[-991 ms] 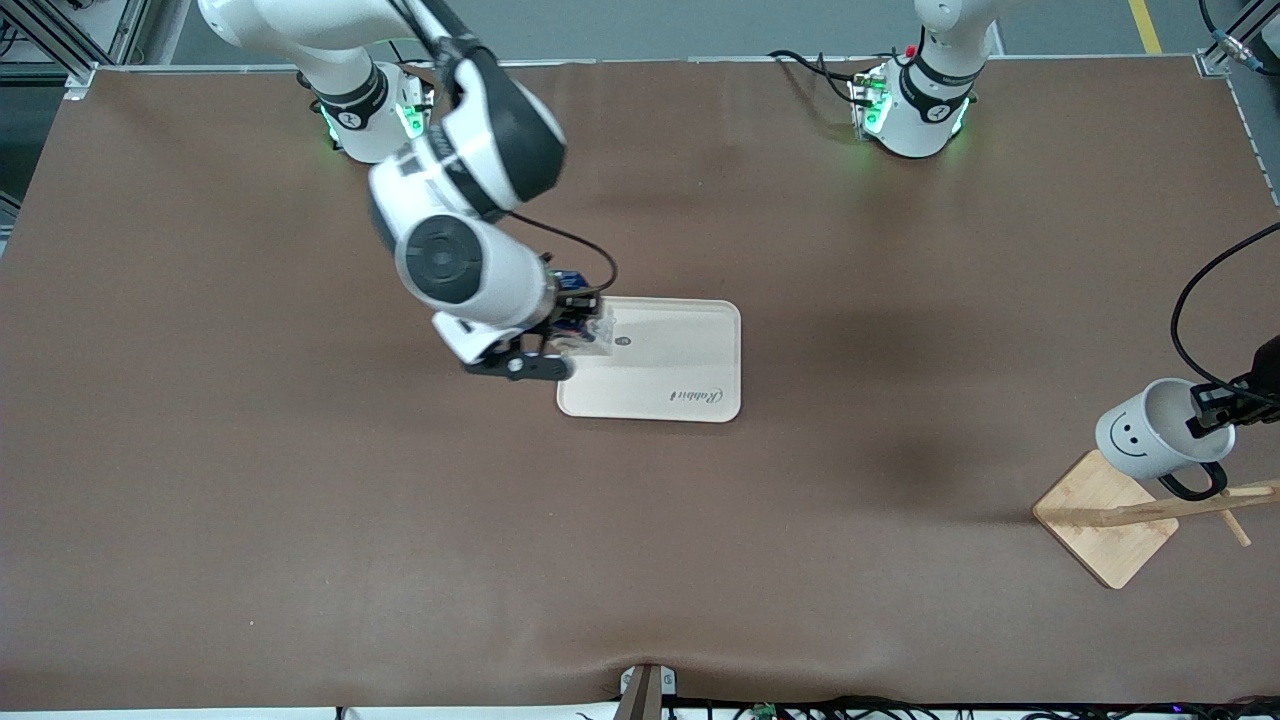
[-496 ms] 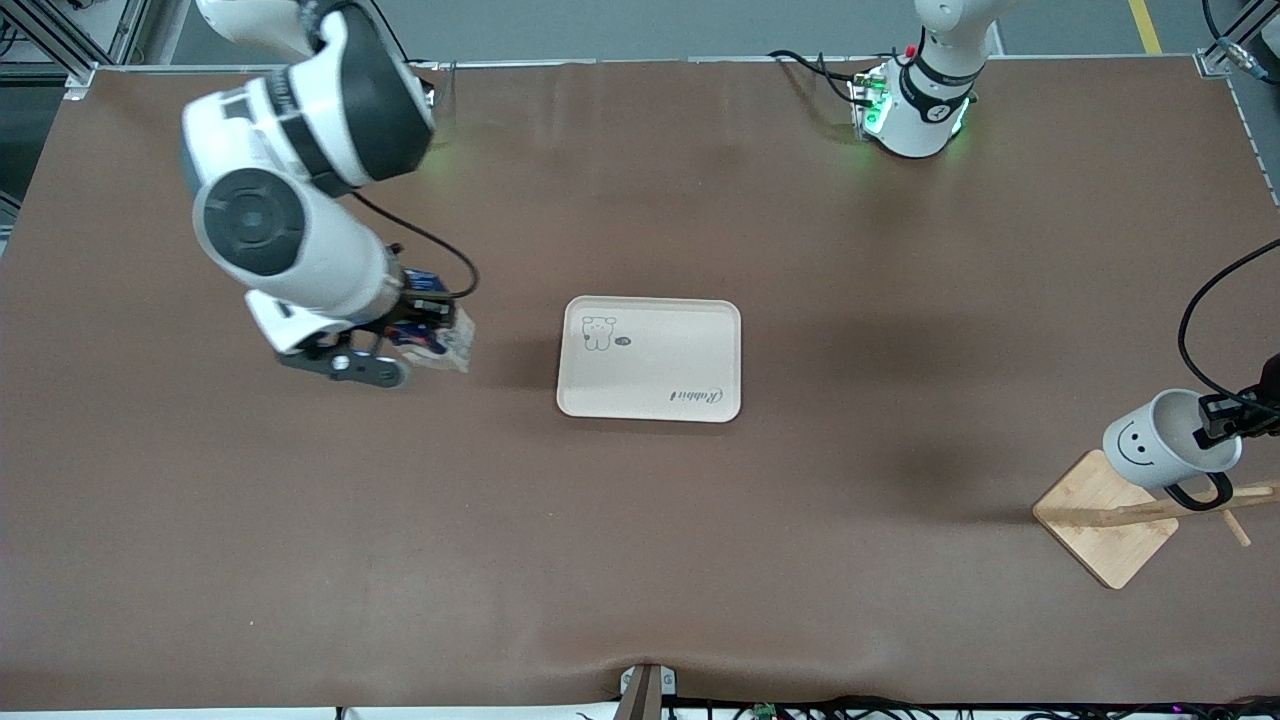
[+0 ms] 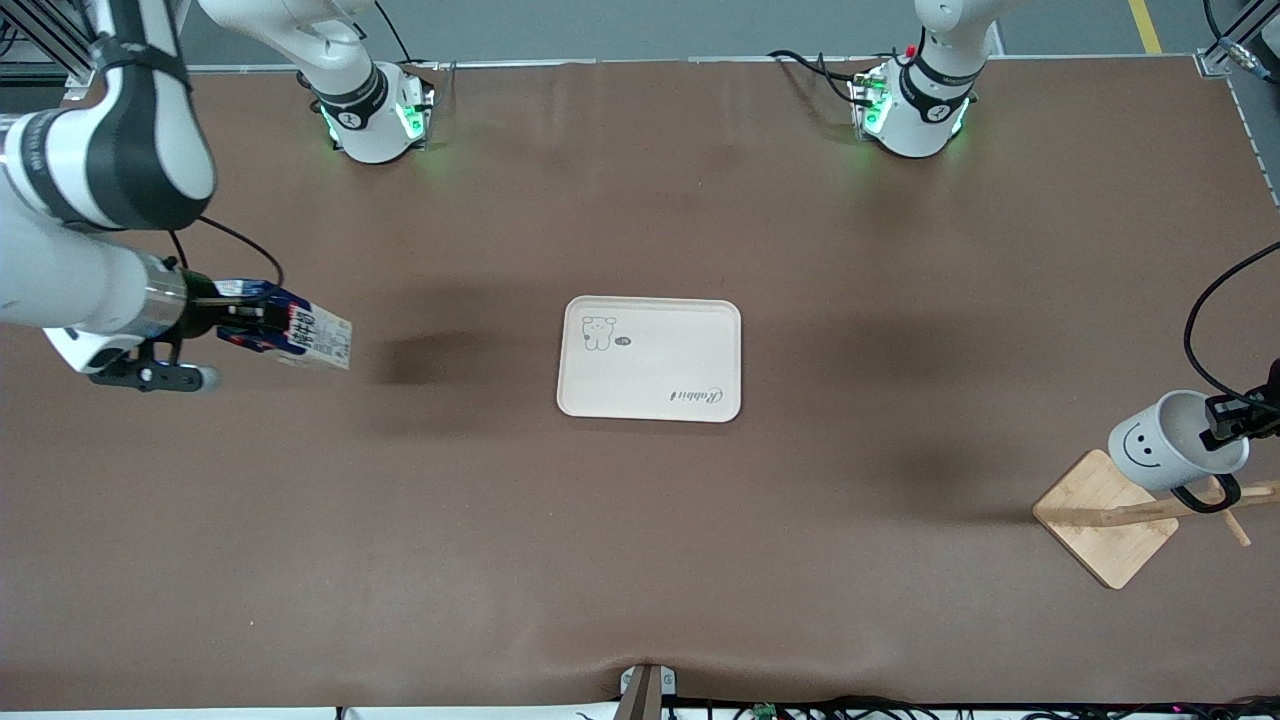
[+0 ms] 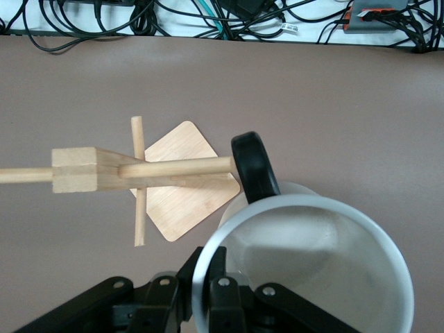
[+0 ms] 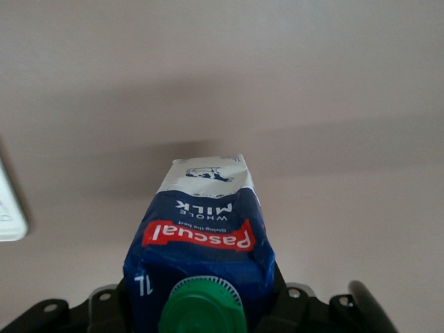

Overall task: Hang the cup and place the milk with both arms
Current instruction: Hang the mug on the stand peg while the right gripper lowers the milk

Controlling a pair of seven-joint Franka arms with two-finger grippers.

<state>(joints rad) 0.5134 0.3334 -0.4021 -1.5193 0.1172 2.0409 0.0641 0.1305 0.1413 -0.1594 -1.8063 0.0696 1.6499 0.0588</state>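
I have the left gripper (image 3: 1228,422) pinching the rim of the cup (image 3: 1172,442), one finger inside and one outside, and it holds the cup in the air over the wooden rack (image 3: 1108,518) at the left arm's end of the table. What matters for my next move is the handle and the peg: in the left wrist view the black loop handle (image 4: 254,168) touches the tip of the horizontal peg (image 4: 177,167), and the peg's long axis points straight at the loop, so I judge that the cup must slide along this axis until the loop is over the peg. I cannot tell if the tip is already inside the loop. The right gripper (image 3: 235,322) is pressed on the upper part of the milk carton (image 3: 300,336), near its green cap (image 5: 202,311), and carries it tilted above the bare table toward the right arm's end. The tray (image 3: 650,357) lies in the middle of the table, well apart from the carton, toward the left arm's end from it, and the right arm is the nearer one to it. I think the milk should go on the bare table toward the right arm's end. I count one cup, one carton, one tray, one rack and two arms.
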